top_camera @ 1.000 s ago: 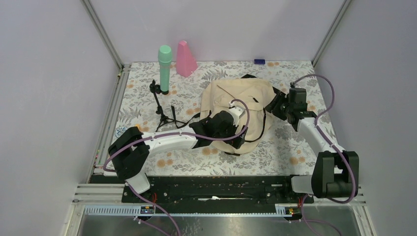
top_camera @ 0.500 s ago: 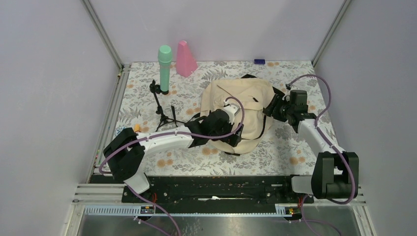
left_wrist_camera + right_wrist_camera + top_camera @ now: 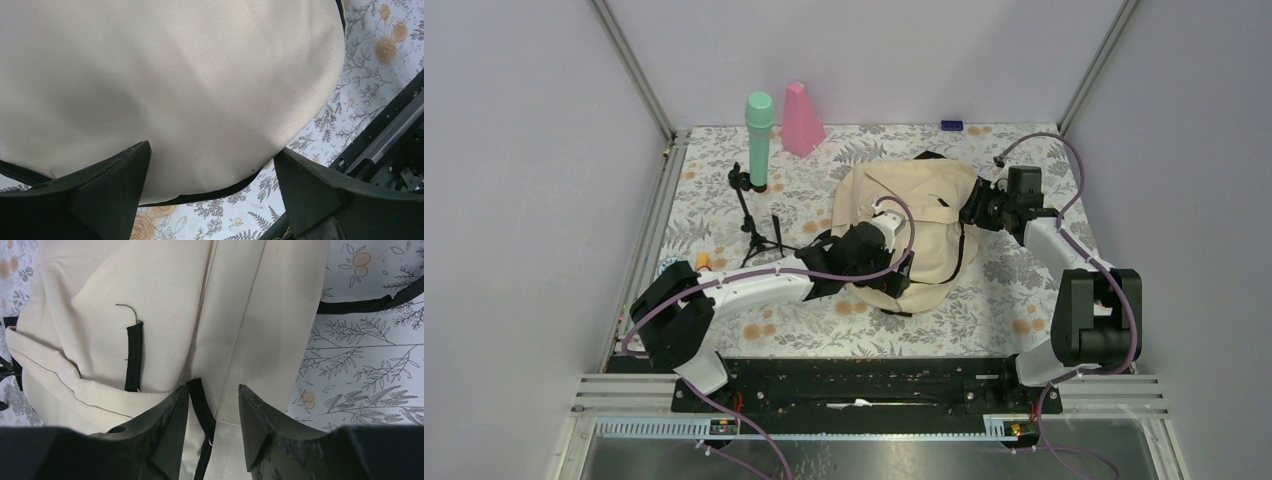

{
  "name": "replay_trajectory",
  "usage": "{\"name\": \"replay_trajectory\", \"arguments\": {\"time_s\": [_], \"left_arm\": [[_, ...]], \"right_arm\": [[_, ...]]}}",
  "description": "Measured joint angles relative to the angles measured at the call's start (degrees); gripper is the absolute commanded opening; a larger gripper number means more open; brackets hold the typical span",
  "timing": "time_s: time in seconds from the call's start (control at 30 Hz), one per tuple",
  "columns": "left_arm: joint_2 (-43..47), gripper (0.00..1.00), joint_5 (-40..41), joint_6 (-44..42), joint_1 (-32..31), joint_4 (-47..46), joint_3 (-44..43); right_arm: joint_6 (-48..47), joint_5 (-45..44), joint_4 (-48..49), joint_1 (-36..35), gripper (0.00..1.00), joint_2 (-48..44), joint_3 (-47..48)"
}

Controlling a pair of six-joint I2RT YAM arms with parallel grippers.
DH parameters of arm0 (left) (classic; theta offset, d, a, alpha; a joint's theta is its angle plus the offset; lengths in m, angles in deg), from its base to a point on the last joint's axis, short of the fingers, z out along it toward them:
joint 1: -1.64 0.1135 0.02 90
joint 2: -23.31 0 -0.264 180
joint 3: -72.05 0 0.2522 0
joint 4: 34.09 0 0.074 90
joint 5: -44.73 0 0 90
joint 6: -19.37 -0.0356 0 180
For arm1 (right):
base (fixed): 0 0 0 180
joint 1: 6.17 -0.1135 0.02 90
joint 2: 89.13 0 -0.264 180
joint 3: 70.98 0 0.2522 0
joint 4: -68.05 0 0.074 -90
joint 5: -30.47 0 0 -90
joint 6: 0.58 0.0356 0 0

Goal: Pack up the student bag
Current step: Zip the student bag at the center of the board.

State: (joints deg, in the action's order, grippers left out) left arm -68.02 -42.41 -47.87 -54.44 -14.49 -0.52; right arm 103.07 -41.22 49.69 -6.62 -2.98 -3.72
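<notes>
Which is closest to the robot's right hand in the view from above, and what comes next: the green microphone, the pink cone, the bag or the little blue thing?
Starting from the right hand:
1. Student bag, right underneath it.
2. Little blue thing, far back, almost straight behind it.
3. Pink cone, at the back, to the left.
4. Green microphone, farthest left.

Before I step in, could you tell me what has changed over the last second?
The right hand turned a little, almost in place, at the bag's right edge, jaws open astride the black zipper strip. The left hand, open, drew slightly left over the bag's near end. Nothing gripped or released. Bag, microphone and cone stayed put.
</notes>
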Motion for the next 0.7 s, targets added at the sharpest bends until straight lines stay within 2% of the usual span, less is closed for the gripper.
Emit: {"name": "replay_trajectory", "arguments": {"time_s": [0.17,0.37,0.5,0.57,0.7], "left_arm": [[0.1,0.96,0.0,0.0,0.2,0.1,0.1],[0.1,0.96,0.0,0.0,0.5,0.2,0.4],[0.2,0.96,0.0,0.1,0.7,0.1,0.5],[0.3,0.96,0.0,0.2,0.7,0.0,0.8],[0.4,0.96,0.0,0.2,0.7,0.0,1.2]], "right_arm": [[-1.5,-0.3,-0.2,-0.9,0.41,1.3,0.9],[-3.0,-1.4,-0.3,-3.1,0.26,2.3,2.1],[-3.5,-2.2,-0.3,-4.0,0.08,2.5,2.4],[-3.5,-2.4,-0.4,-4.2,0.02,2.8,2.6],[-3.1,-2.7,-0.6,-4.3,0.0,2.4,2.4]]}}
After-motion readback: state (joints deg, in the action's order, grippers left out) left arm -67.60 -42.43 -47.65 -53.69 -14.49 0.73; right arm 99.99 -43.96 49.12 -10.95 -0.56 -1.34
